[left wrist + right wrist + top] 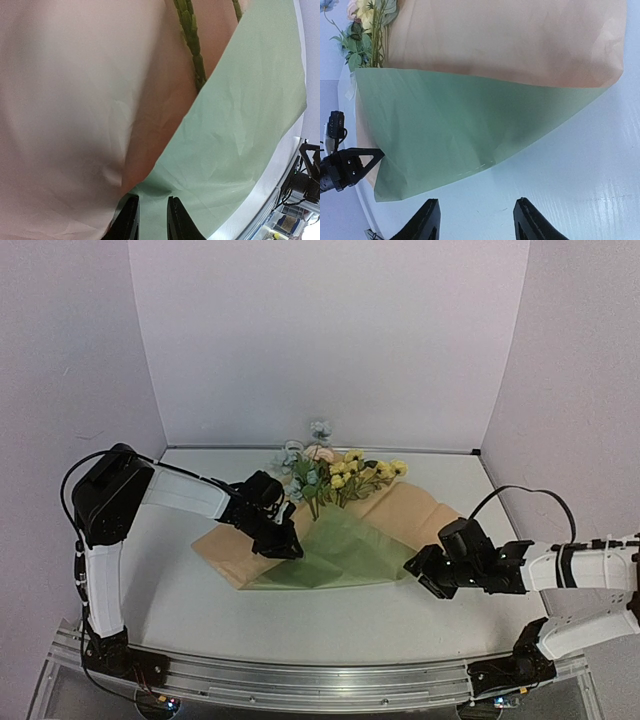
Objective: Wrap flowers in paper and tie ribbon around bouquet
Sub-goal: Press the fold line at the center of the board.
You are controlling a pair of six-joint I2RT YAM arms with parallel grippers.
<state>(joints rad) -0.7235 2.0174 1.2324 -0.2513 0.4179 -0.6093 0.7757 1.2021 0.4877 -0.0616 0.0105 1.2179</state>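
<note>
Green paper (340, 555) folded once over flowers (335, 475), frame centre; left gripper (288, 545) pinches the fold, right gripper (415, 570) released, empty, lower right. Rolling unfinished; ribbon not in sight, tying not begun

Left gripper (289, 544) jaws narrowly parted; right gripper (416, 569) jaws wide apart.

A robotics lab booth. Plain walls (330, 340) box in a white table (190, 600); a metal rail (300, 680) lies at 6 o'clock.
</note>
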